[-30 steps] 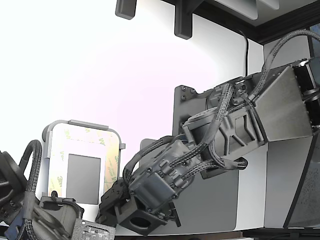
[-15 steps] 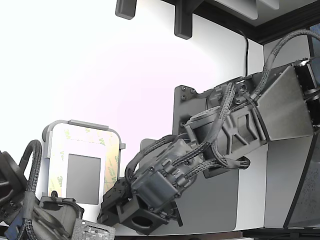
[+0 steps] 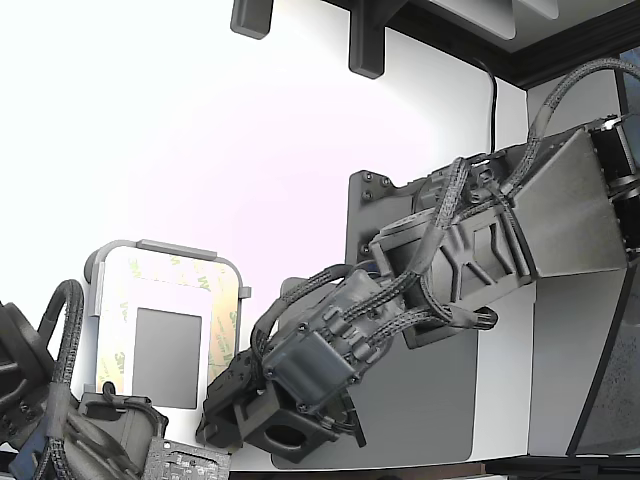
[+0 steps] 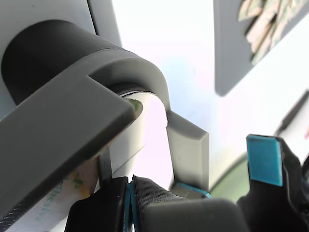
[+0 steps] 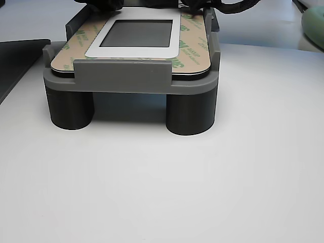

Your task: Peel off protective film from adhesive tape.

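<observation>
White tabletop point(image 5: 202, 177) is filling most of what I am seeing, bright enough to be washing out in the exterior view. On it a grey fixture point(image 5: 131, 76) is standing on round dark legs, carrying a plate with a grey square point(image 5: 137, 33) at its middle. Around that square the adhesive tape point(image 5: 195, 48) is making a rectangular frame, and the protective film point(image 3: 222, 330) is lying flat over it, cream with small green logos, in one whole sheet.

In the exterior view the fixture is sitting low on the left, and my arm point(image 3: 470, 250) is reaching in from the right, with the gripper point(image 3: 215, 425) just beside the fixture's near right corner. A second arm point(image 3: 60, 420) is showing at the lower left.

In the wrist view I am seeing the fingers point(image 4: 108, 200) pressed almost together, only a thin blue-edged seam between them, right under the fixture's edge and the printed liner. Whether any film is pinched in that seam I cannot tell. A dark grey mat point(image 3: 440, 400) is lying beneath the arm.
</observation>
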Action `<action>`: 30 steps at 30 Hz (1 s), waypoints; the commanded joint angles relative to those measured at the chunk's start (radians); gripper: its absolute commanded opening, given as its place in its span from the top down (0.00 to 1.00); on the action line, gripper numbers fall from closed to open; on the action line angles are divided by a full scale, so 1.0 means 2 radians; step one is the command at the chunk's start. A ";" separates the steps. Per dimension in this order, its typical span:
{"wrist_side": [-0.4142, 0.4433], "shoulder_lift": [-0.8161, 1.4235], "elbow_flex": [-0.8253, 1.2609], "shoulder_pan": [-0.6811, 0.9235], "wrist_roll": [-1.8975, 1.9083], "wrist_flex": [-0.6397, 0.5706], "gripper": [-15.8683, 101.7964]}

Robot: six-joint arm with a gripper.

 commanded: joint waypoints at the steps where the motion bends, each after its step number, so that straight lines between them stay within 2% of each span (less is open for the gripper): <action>1: -0.005 0.010 -0.008 -0.010 -0.003 -0.005 0.91; 12: -0.012 -0.004 -0.013 -0.017 -0.005 -0.012 0.92; 30: -0.001 -0.008 -0.028 -0.015 -0.026 0.017 0.90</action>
